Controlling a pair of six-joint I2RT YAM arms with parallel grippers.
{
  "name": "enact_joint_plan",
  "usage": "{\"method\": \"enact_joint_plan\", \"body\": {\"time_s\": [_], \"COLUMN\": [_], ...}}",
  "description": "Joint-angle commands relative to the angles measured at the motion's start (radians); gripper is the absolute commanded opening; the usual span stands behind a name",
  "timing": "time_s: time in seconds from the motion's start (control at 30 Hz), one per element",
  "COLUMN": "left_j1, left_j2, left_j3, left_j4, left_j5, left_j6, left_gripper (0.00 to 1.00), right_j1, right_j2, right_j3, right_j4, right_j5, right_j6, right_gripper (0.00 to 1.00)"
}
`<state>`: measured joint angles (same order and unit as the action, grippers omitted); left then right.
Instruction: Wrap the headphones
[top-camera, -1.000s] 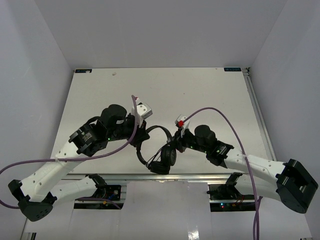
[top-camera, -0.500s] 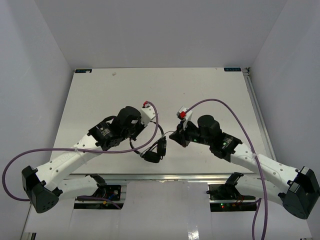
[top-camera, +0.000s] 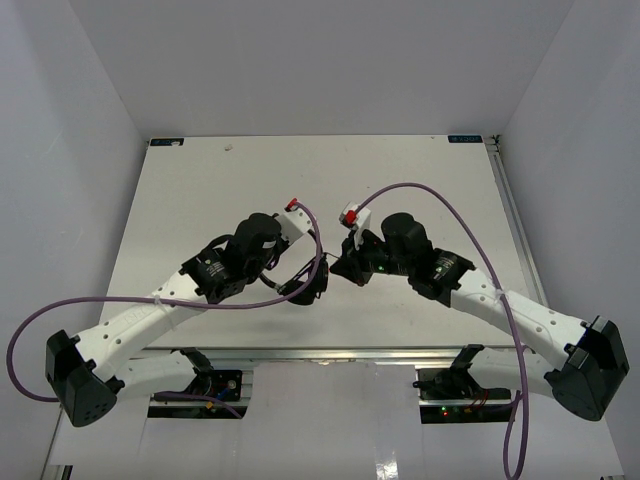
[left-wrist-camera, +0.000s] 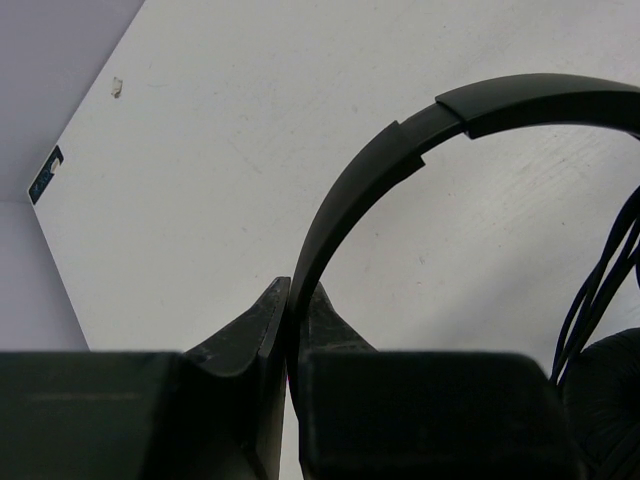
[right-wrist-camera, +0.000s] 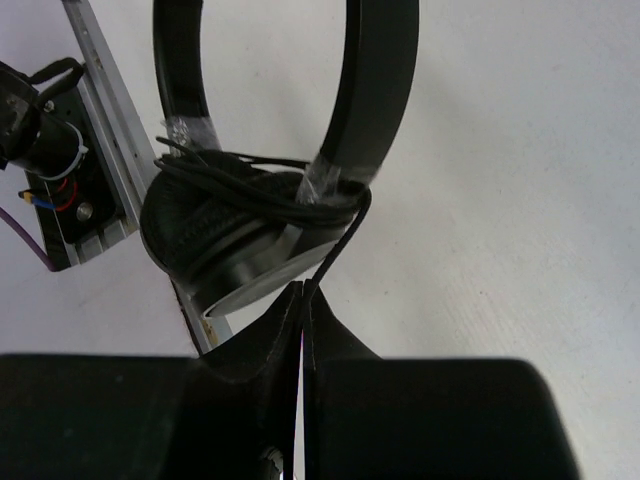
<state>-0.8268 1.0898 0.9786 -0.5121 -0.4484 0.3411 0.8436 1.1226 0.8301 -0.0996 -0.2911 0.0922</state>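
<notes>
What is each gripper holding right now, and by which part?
The left gripper is shut on the headband of the headphones; the right gripper pinches their thin cord.

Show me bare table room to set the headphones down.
Bare: the table's far half, between its far edge and the left gripper and right gripper. Crowded: the near middle, where both hold the headphones.

Left wrist view: headband (left-wrist-camera: 400, 150) and cord (left-wrist-camera: 600, 270) both run off the right edge, and the earcup (left-wrist-camera: 612, 400) is clipped at the bottom corner. Right wrist view: headband loop cut by the top edge, cord end lost between right gripper (right-wrist-camera: 302, 292) fingers. Top view: earcups and part of the headband visible between both grippers, cord traceable to the right gripper.
</notes>
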Motion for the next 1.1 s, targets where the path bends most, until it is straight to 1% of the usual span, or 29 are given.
{"method": "enact_joint_plan", "body": {"time_s": [0.0, 0.23, 0.4, 0.6, 0.77, 0.9, 1.07], "left_j1": [0.000, -0.001, -0.001, 0.000, -0.002, 0.000, -0.001], "left_j2": [0.003, 0.046, 0.050, 0.058, 0.084, 0.103, 0.145], "left_j3": [-0.007, -0.014, -0.021, -0.023, -0.015, -0.015, 0.019], "left_j4": [0.078, 0.097, 0.107, 0.122, 0.122, 0.117, 0.091], "left_j5": [-0.052, -0.087, -0.104, -0.178, -0.232, -0.277, -0.381], "left_j6": [0.024, 0.005, 0.004, 0.005, -0.033, -0.053, -0.146], "left_gripper": [0.00, 0.00, 0.00, 0.00, 0.00, 0.00, 0.00], "right_j1": [-0.005, -0.005, -0.005, -0.005, -0.004, -0.005, 0.007], "right_j2": [0.025, 0.063, 0.087, 0.106, 0.097, 0.086, 0.084], "right_j3": [0.123, 0.203, 0.219, 0.227, 0.200, 0.162, 0.133], "right_j4": [-0.050, -0.090, -0.091, -0.075, -0.010, 0.048, 0.145], "right_j5": [0.004, 0.004, 0.007, -0.019, -0.065, -0.053, -0.042], "right_j6": [-0.029, -0.023, -0.017, 0.006, 0.052, 0.105, 0.184], "right_gripper": [0.08, 0.08, 0.08, 0.08, 0.08, 0.08, 0.08]}}
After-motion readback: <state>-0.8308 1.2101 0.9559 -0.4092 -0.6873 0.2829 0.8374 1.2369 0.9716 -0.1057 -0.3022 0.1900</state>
